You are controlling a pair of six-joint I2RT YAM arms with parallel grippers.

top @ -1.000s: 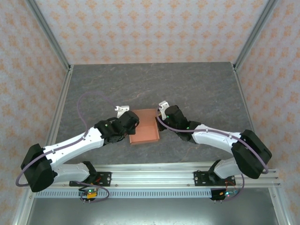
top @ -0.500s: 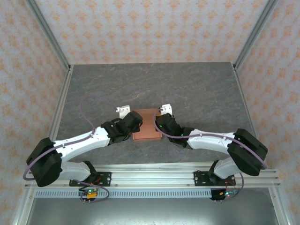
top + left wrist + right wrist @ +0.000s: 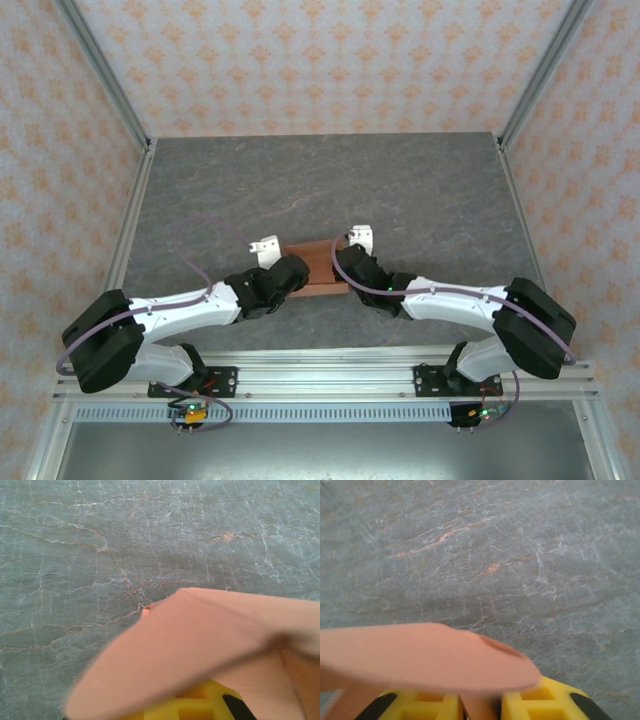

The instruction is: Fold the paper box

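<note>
The left claw (image 3: 293, 272) is closed on the left end of the paper box (image 3: 318, 262). The right claw (image 3: 343, 264) has its fingers close either side of a card flap, and I cannot tell whether it grips. The box sits between them near the worktop (image 3: 400, 190) front rail (image 3: 320, 372), with bare stone behind and to both sides.

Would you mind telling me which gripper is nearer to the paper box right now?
Neither clearly: both meet it. The left gripper is at the paper box's left end; the right gripper is at its right end, card between its fingers.
</note>
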